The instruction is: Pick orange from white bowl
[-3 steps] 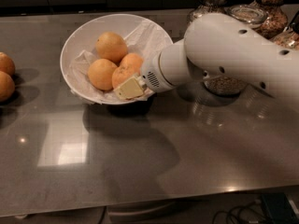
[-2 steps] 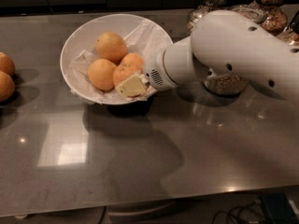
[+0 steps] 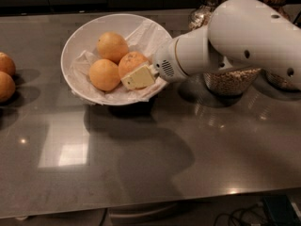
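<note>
**Lifting from the white bowl, pincer closed on the orange**

So the white arm (image 3: 244, 36) comes in from the right and its pincer (image 3: 138, 76) is down inside the white bowl (image 3: 82, 36), at the near-right side. The pale yellowish end of it sits against the near side of the orange (image 3: 133, 62), touching as far as I can see. The pincer is actually pinching the fruit, though the far side of it is hidden from this angle.

The orange is the deeper-coloured one, on the right of the pile, being lifted off the crumpled white paper (image 3: 148, 32) that lines the bowl. Two paler fruits share the bowl: one (image 3: 112, 46) just beyond it and one (image 3: 104, 74) just to its left, both touching it.

The bowl sits on the far-left part of the grey table (image 3: 141, 164). Two more fruits (image 3: 5, 74) lie at the left edge, well apart from the bowl. A glass jar of grain (image 3: 233, 81) stands to the right, partly behind the arm.
</note>
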Action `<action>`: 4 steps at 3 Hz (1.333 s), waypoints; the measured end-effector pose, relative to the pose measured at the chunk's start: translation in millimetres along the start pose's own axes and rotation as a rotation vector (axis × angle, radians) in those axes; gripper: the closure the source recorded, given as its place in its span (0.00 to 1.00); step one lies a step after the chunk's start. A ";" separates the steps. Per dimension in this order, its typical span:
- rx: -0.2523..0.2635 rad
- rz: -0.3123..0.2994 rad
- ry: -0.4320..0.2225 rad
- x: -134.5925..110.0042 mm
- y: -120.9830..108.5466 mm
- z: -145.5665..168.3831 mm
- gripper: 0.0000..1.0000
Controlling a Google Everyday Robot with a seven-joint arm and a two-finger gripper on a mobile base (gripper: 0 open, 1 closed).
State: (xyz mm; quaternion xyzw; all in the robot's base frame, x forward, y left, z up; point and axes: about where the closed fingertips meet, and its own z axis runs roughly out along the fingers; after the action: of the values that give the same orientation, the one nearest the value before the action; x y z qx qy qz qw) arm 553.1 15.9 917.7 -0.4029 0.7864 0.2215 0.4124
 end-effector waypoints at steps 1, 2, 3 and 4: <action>0.000 0.000 0.000 2.0 -1.1 -1.5 1.00; 0.000 0.000 0.000 3.2 -2.3 -3.0 1.00; -0.004 -0.001 0.001 4.6 -4.6 -3.9 1.00; -0.019 -0.036 0.013 4.9 -14.0 -1.5 1.00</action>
State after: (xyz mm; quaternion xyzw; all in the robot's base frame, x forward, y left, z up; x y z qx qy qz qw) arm 562.2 4.6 914.3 -0.4223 0.7796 0.2186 0.4074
